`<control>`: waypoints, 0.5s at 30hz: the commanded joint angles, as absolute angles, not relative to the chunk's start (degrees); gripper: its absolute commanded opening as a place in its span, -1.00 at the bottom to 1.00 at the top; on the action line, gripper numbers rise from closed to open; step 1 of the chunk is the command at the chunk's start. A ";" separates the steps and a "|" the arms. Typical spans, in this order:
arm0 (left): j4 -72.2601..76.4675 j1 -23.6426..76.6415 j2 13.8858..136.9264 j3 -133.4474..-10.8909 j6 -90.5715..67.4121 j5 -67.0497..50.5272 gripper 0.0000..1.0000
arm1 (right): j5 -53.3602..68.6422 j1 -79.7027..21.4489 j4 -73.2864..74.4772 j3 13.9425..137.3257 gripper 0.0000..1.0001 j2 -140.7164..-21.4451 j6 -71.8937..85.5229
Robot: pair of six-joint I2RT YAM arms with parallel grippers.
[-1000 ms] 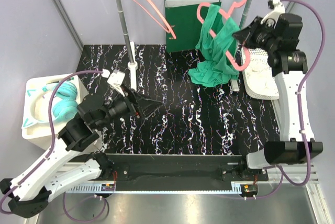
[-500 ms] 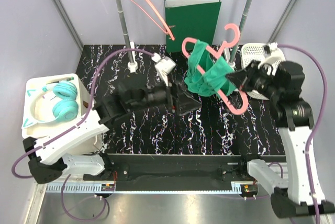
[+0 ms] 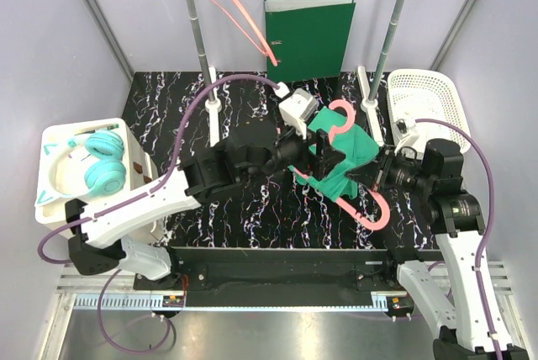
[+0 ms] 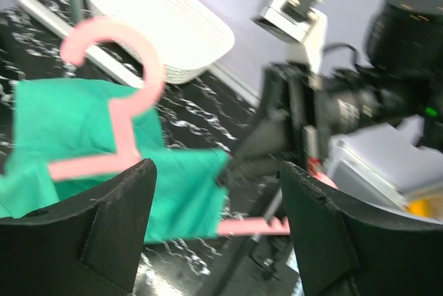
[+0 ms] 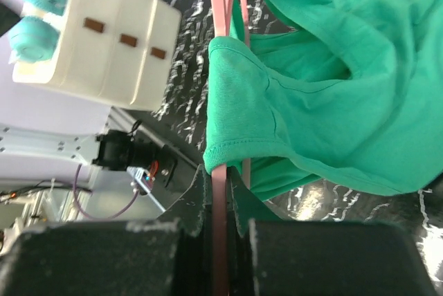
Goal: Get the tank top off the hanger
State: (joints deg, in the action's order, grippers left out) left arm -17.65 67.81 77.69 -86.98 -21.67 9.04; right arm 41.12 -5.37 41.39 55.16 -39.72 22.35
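We pinch the hanger (image 5: 221, 5) between our right gripper's (image 5: 220, 213) jaws to steady it, leaving the tank top (image 5: 325, 95) draped just ahead of our left gripper's (image 4: 216, 178) wide-spread jaws, within reach for pulling.

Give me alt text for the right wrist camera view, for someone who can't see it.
The right end effector is clamped on a thin pink plastic hanger, with a green fabric tank top draped over the hanger above a black marbled table. A white three-drawer plastic unit topped with teal headphones sits at the upper left.
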 commanded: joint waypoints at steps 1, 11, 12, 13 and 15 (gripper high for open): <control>-18.89 67.85 80.94 -91.84 -16.27 16.43 0.45 | 49.74 -5.80 35.77 56.25 -1.00 -36.65 23.73; -21.70 64.43 82.97 -94.39 -14.86 17.32 0.40 | 56.25 -5.80 34.98 57.39 -1.00 -37.35 20.83; -22.14 64.34 83.06 -94.57 -14.51 17.31 0.40 | 56.42 -5.80 34.55 57.31 -1.00 -37.27 20.74; -22.41 64.16 83.40 -94.66 -14.15 17.23 0.40 | 56.95 -5.80 34.28 57.22 -1.00 -37.27 21.00; -23.46 63.99 83.32 -94.48 -13.89 17.66 0.39 | 57.74 -5.80 33.23 57.13 -1.00 -37.27 21.62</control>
State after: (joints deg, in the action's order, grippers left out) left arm -23.14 64.29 83.44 -91.81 -15.97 16.56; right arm 52.38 -5.37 38.39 55.18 -37.52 21.41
